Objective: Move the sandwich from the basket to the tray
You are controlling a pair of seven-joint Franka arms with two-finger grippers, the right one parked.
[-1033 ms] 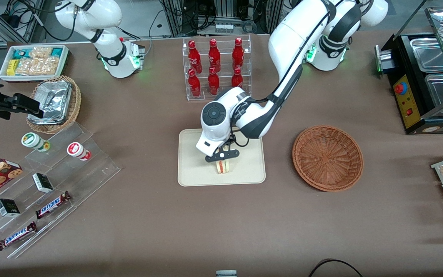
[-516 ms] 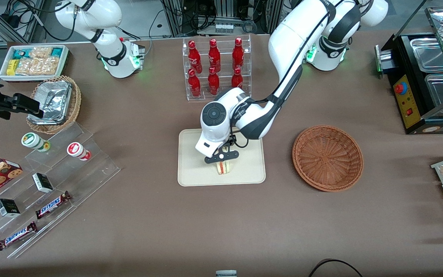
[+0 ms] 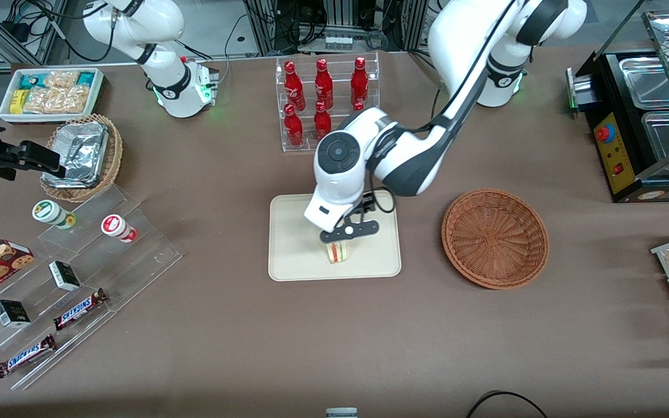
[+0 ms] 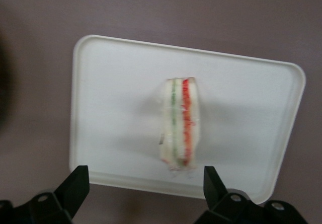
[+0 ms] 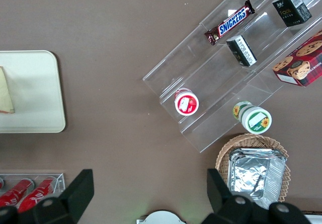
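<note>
Released and empty, the left arm's black two-finger gripper (image 3: 344, 234) hangs above the flat cream-coloured rectangular tray (image 3: 294, 232), its fingers spread wide with nothing between them; in the wrist view both fingertips (image 4: 75, 181) stand well apart on either side of the sandwich, touching neither it nor the tray (image 4: 115, 83). Taking that tray as the landmark and going by size: the brown-covered table (image 3: 334, 337) carries it near the middle; the round, shallow, reddish-brown woven wicker basket (image 3: 495, 238) lies beside the tray toward the working arm's end of the table, apart from it, and shows only bare weave inside. A clear acrylic rack of red bottles (image 3: 326, 101) stands farther from the front camera than the tray. Toward the parked arm's end sit a clear stepped display (image 3: 79, 278) with chocolate bars and small jars, and a lighter tan wicker basket holding crumpled foil (image 3: 82, 154). Smallest is the sandwich (image 3: 337, 251), a little triangular wedge of pale white bread with red-orange and green filling layers: it stands on edge on the tray's surface, within the rim, directly under the gripper and slightly nearer the front camera. In the wrist view the sandwich (image 4: 178, 128) rests unsupported with its layers showing. As far as I can judge, the transfer is essentially done: the basket is emptied and the sandwich rests on the tray. What seems left is only for the arm to clear away without brushing the wedge, which could tip.
</note>
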